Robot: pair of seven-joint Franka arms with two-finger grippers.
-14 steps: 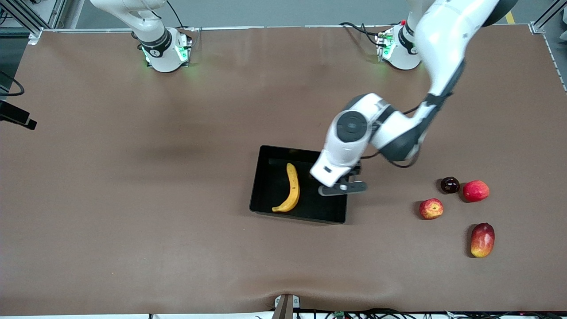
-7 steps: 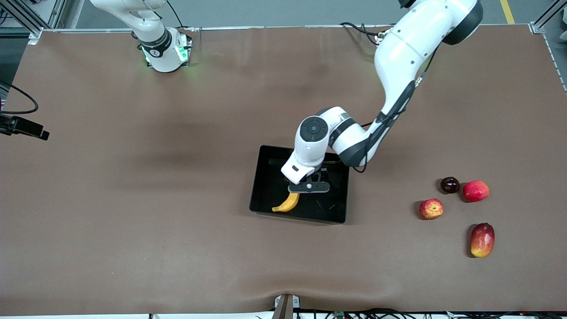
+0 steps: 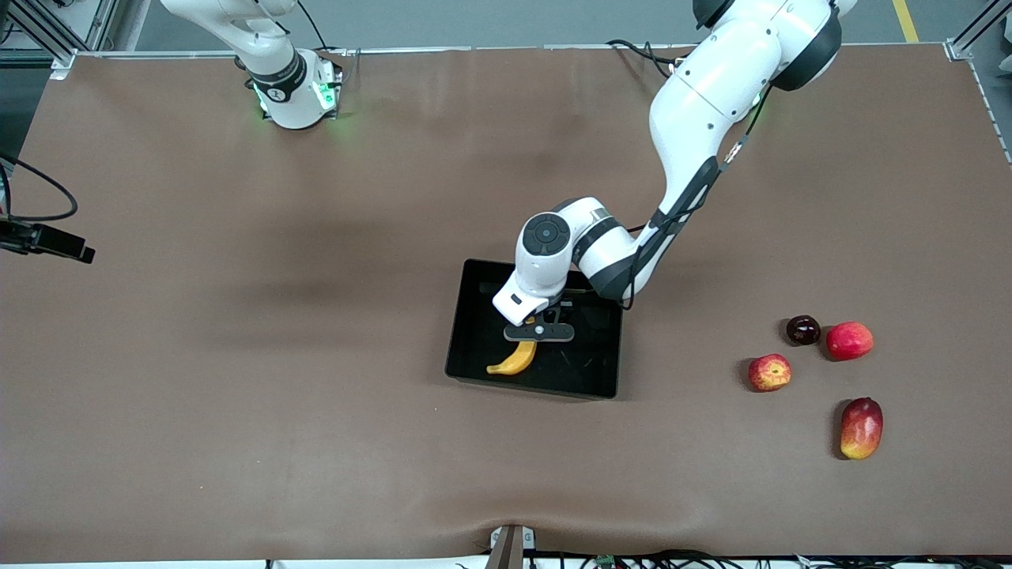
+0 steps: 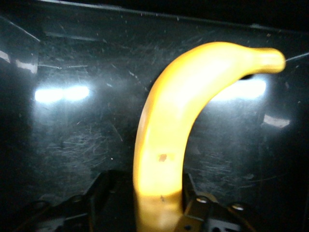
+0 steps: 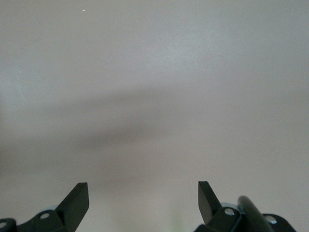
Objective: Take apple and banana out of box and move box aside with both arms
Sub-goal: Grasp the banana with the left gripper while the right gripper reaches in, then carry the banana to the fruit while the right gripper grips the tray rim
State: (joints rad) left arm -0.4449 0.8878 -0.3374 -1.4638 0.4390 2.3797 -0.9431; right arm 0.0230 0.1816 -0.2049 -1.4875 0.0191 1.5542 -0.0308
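The left gripper (image 3: pixel 531 335) is down inside the black tray (image 3: pixel 474 316), with its fingers (image 4: pixel 190 193) set on either side of the banana (image 3: pixel 515 359) and closing in on its yellow skin. In the left wrist view the banana (image 4: pixel 169 140) runs up from between the 2 fingers and curves off to its blunt tip over the scratched, glossy tray floor (image 4: pixel 72 121). The banana lies in the part of the tray nearer the front camera, toward the right arm's end.

The apple (image 3: pixel 769 372), red with yellow streaks, sits on the brown table (image 3: pixel 237 395) well apart from the tray, toward the left arm's end. Just beside it, farther from the front camera, are a dark cherry-like fruit (image 3: pixel 802 329) and a pink-red round fruit (image 3: pixel 849 341); a red-yellow mango (image 3: pixel 861 427) lies nearer the camera.

The right arm is moving down and inward at the table's edge, and the right gripper (image 5: pixel 143 198) hangs with its jaws wide apart over bare table, holding nothing
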